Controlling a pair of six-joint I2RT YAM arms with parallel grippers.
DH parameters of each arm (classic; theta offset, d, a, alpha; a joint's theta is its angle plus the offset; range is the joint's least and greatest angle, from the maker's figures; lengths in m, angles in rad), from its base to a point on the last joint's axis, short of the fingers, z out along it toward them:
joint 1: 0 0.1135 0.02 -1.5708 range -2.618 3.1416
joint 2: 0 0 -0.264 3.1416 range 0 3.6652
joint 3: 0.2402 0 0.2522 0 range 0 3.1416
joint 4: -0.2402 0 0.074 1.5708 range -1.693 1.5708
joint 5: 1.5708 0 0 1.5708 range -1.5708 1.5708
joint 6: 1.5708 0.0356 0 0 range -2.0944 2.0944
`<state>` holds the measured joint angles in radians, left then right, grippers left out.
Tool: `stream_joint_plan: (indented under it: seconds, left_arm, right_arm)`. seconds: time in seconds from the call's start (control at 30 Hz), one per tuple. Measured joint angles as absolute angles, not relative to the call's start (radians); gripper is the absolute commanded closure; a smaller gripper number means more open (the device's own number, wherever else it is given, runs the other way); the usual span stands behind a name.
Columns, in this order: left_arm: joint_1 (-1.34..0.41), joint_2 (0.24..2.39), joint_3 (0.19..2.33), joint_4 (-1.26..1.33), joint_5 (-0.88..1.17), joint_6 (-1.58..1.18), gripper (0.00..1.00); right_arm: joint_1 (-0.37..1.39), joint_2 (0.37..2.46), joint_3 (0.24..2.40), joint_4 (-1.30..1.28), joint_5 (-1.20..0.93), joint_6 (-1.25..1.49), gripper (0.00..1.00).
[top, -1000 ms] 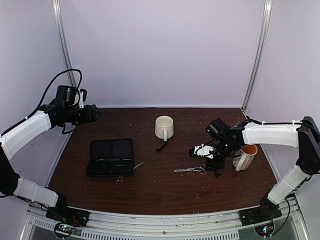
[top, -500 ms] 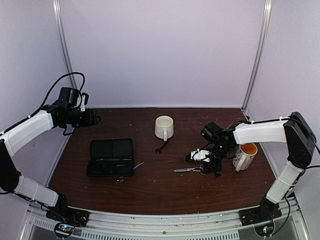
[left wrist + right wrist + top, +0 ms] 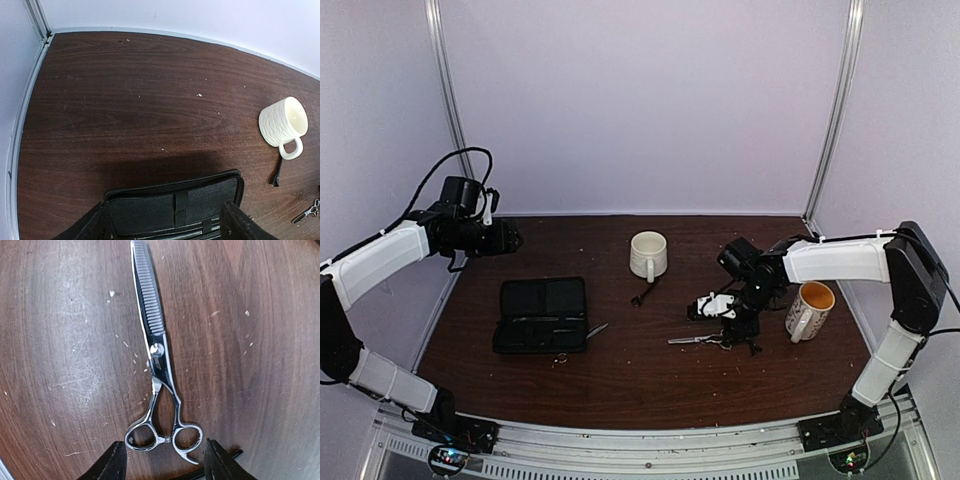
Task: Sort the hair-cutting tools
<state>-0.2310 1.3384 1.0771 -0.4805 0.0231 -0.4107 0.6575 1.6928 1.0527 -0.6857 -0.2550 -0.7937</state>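
Observation:
Silver thinning scissors [image 3: 157,350] lie flat on the brown table, rings toward me; they also show in the top view [image 3: 700,340]. My right gripper [image 3: 167,466] is open just above them, with the finger rings between its fingertips and not touching. A thin black clip [image 3: 222,461] lies under the right fingertip. Another black clip [image 3: 642,295] lies in front of the white mug [image 3: 648,255]. A silver blade tip [image 3: 597,328] sticks out beside the open black case [image 3: 542,314]. My left gripper [image 3: 505,238] is open and empty, held high over the back left.
A yellow-lined mug [image 3: 810,310] stands right of my right gripper. In the left wrist view the case [image 3: 150,210] lies below the fingers, with the white mug [image 3: 285,122] and a clip [image 3: 277,172] at the right. Walls close the back and sides.
My right gripper has moved left and down, from beside the yellow-lined mug to over the scissors' rings. My left gripper has dropped slightly and turned a little.

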Motion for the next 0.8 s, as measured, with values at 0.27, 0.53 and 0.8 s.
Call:
stream_joint_plan:
  seconds: [0.27,0.53,0.8]
  left_arm:
    - [-0.231,1.342,1.077,-0.48,0.03,-0.41,0.23]
    - [-0.231,1.342,1.077,-0.48,0.03,-0.41,0.22]
    - [-0.231,1.343,1.077,-0.48,0.03,-0.41,0.22]
  right_arm:
    - [0.668,1.711,1.09,-0.72,-0.287,-0.863,0.48]
    - [0.682,1.75,1.085,-0.729,-0.287,-0.872,0.55]
    - [0.707,1.75,1.049,-0.685,-0.261,-0.854,0.62]
